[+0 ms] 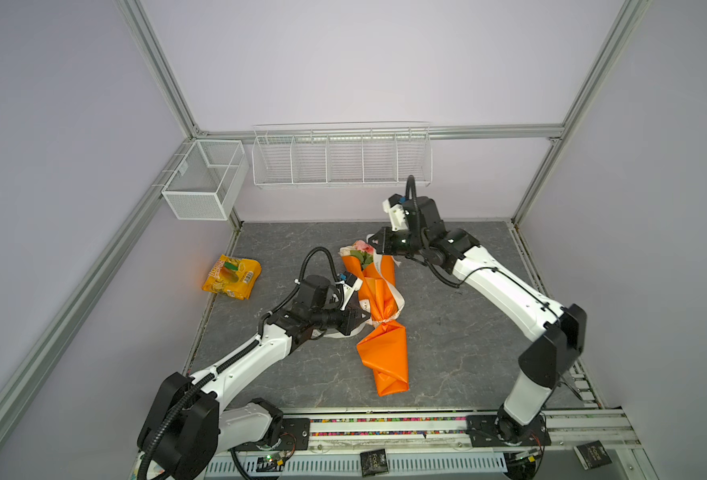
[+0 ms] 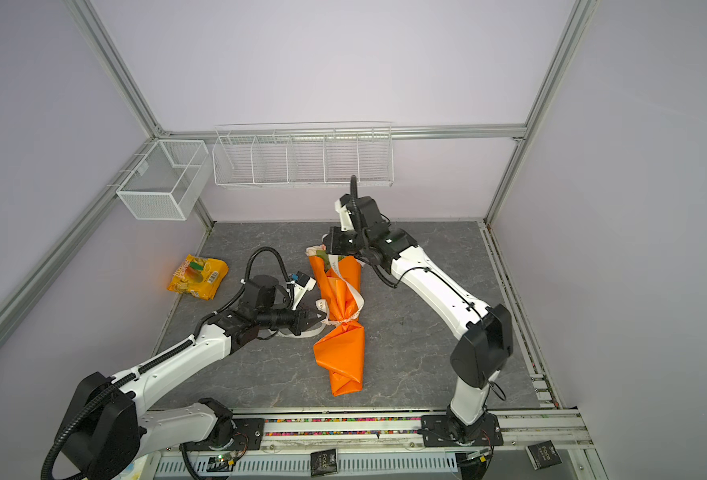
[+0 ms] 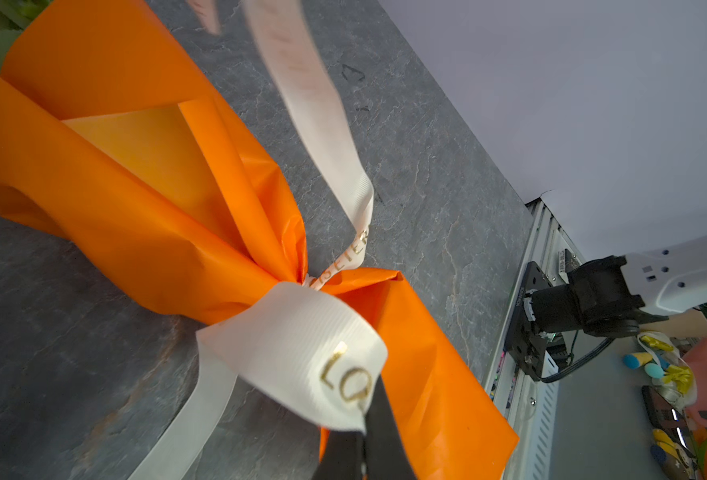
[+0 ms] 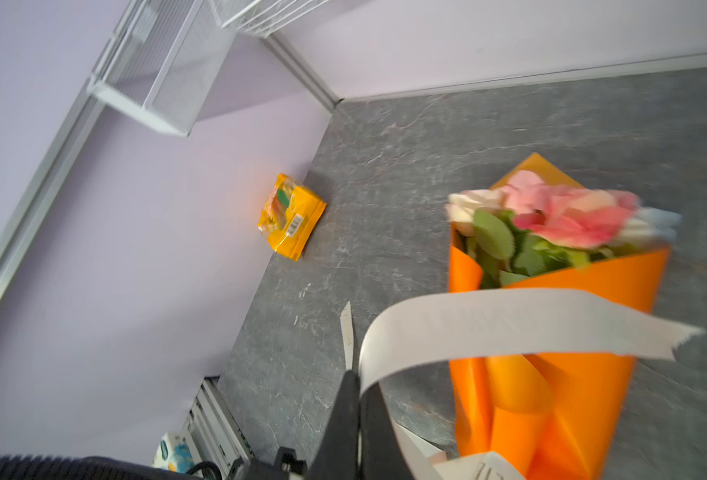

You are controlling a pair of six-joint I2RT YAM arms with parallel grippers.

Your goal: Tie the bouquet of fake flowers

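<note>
Grey stone-look table (image 1: 447, 340) inside a lilac-walled cell. Lying near its centre: bouquet of fake flowers (image 1: 374, 291), wrapped in orange paper, pink and cream heads toward 12 o'clock, flared paper tail toward 6 o'clock. Cinched at the paper's waist by a cream printed ribbon (image 3: 302, 345), apparently crossed once there; no finished bow to be seen. Pinched together on a ribbon loop just at 9 o'clock of that waist: left gripper (image 1: 362, 321). Pinched together on the other ribbon tail up by the flower heads, at 12 o'clock of the bundle: right gripper (image 4: 358, 384), free end curling past the fingers, blurred in the wrist view.

Judged step: forming the bow. Hold the left loop still and carry the right tail steadily over and around it, toward 9 o'clock rather than up toward 12, so as to wrap the loop instead of dragging the light bundle across the table. Stay low. Ease off at the first sign of paper sliding or slick ribbon slipping between the fingers. Avoid crushing the blooms.

Well apart at 10 o'clock: yellow snack bag (image 1: 231, 276). On the far wall, 11 to 12 o'clock: white wire baskets (image 1: 341, 160).
</note>
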